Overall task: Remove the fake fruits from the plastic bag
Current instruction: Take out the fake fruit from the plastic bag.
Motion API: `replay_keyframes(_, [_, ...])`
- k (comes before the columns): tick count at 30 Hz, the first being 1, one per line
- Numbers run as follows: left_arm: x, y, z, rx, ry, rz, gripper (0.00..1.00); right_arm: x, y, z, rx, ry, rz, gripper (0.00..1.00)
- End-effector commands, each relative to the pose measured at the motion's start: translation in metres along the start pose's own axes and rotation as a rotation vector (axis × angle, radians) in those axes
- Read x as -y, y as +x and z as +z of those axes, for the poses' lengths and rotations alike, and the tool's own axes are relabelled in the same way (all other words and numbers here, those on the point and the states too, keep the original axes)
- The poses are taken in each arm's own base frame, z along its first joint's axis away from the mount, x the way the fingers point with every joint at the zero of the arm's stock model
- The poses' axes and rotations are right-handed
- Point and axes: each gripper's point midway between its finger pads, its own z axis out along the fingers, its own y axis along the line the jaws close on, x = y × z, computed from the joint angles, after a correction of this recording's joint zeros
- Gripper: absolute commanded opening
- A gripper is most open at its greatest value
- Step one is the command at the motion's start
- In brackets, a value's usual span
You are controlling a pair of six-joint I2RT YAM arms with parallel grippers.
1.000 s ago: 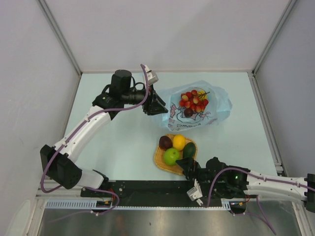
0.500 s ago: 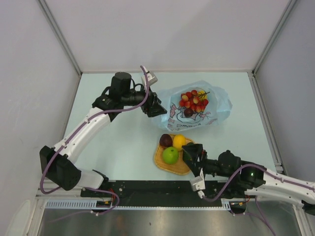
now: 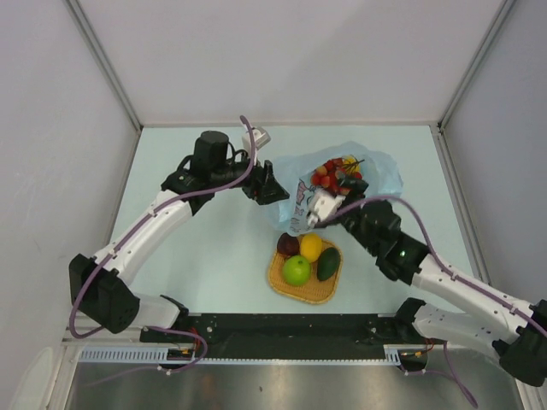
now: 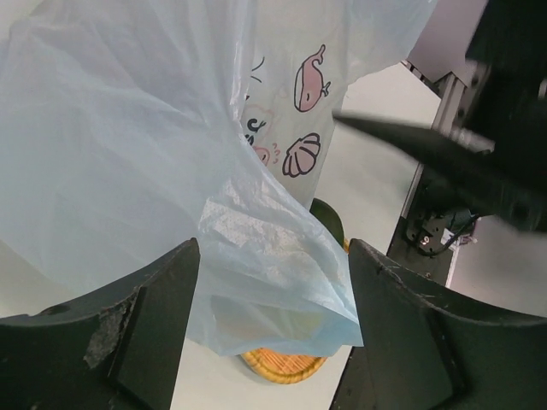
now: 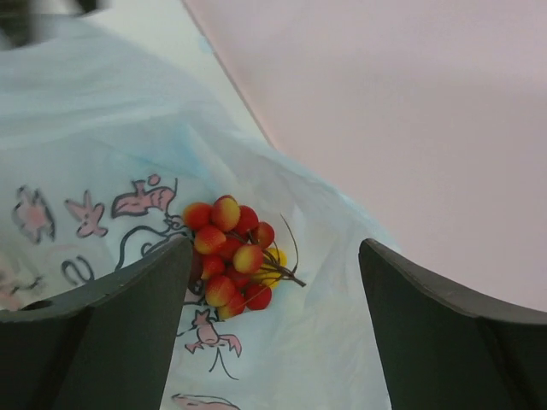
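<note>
The pale blue plastic bag [image 3: 379, 173] lies at the back right with the bunch of red berries [image 3: 328, 172] in its mouth. My left gripper [image 3: 274, 190] is at the bag's left edge. In the left wrist view it [image 4: 273, 256] stands open, with a loose fold of the bag [image 4: 128, 154] hanging between its fingers. My right gripper [image 3: 341, 182] hovers over the bag's mouth, open and holding nothing. In the right wrist view the berries [image 5: 231, 252] lie on the bag [image 5: 325, 359] just ahead of its fingers [image 5: 137, 325].
A woven orange tray [image 3: 279, 283] in front of the bag holds a dark plum [image 3: 288, 245], a lemon [image 3: 311, 247], a green apple [image 3: 297, 271] and an avocado [image 3: 329, 263]. Walls close in the table on three sides. The right arm [image 3: 444, 278] crosses beside the tray.
My right arm swung from the near edge beside the tray up over the bag's mouth. The left gripper's jaws opened wider around the bag's edge.
</note>
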Motion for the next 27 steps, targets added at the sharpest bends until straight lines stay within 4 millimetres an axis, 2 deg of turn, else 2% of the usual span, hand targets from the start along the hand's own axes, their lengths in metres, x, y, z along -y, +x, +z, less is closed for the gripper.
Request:
replay_keyframes(1, [0.008, -0.012, -0.013, 0.015, -0.009, -0.013, 0.75, 0.031, 0.014, 0.018, -0.091, -0.004, 0.353, 0.81])
replay_keyframes(3, [0.011, -0.011, -0.025, 0.023, -0.028, 0.022, 0.77, 0.021, 0.022, 0.025, -0.118, -0.066, 0.399, 0.77])
replay_keyframes(4, [0.011, 0.001, -0.028, -0.002, -0.033, 0.023, 0.78, 0.021, 0.024, 0.026, -0.125, -0.068, 0.4, 0.76])
replay_keyframes(6, [0.021, 0.005, -0.04, 0.003, -0.02, 0.073, 0.8, 0.017, 0.041, 0.03, -0.203, -0.037, 0.412, 0.75])
replay_keyframes(7, [0.022, 0.016, -0.04, -0.014, -0.006, 0.071, 0.81, 0.017, 0.047, 0.031, -0.23, -0.02, 0.43, 0.75])
replay_keyframes(9, [0.028, 0.021, -0.042, -0.022, 0.022, 0.061, 0.82, 0.014, 0.063, 0.032, -0.292, 0.002, 0.481, 0.73])
replay_keyframes(11, [0.029, 0.027, -0.04, -0.039, 0.029, 0.026, 0.82, 0.013, 0.068, 0.033, -0.301, 0.002, 0.523, 0.7])
replay_keyframes(14, [0.025, 0.031, -0.028, -0.056, 0.03, 0.007, 0.82, 0.007, 0.067, 0.037, -0.291, -0.023, 0.568, 0.63])
replay_keyframes(17, [0.013, 0.032, -0.008, -0.07, 0.009, -0.049, 0.82, 0.002, 0.079, 0.044, -0.325, -0.011, 0.61, 0.62])
replay_keyframes(18, [0.009, 0.025, -0.003, -0.055, -0.007, -0.049, 0.81, 0.002, 0.082, 0.046, -0.335, 0.0, 0.638, 0.62])
replay_keyframes(19, [0.002, 0.028, 0.006, -0.07, -0.016, -0.076, 0.81, -0.003, 0.088, 0.05, -0.356, -0.014, 0.642, 0.62])
replay_keyframes(21, [0.004, 0.015, 0.013, -0.051, -0.005, -0.063, 0.8, -0.003, 0.09, 0.056, -0.365, -0.018, 0.643, 0.63])
replay_keyframes(23, [0.006, 0.013, 0.021, -0.066, 0.017, -0.061, 0.79, -0.009, 0.097, 0.065, -0.379, -0.026, 0.63, 0.63])
replay_keyframes(24, [0.008, 0.007, 0.022, -0.06, 0.026, -0.049, 0.56, -0.012, 0.101, 0.068, -0.387, -0.032, 0.624, 0.64])
replay_keyframes(26, [0.01, 0.009, 0.026, -0.069, 0.035, -0.024, 0.22, -0.022, 0.11, 0.073, -0.415, -0.048, 0.635, 0.63])
replay_keyframes(27, [0.007, 0.013, 0.026, -0.078, 0.023, -0.028, 0.02, -0.026, 0.118, 0.071, -0.429, -0.052, 0.655, 0.63])
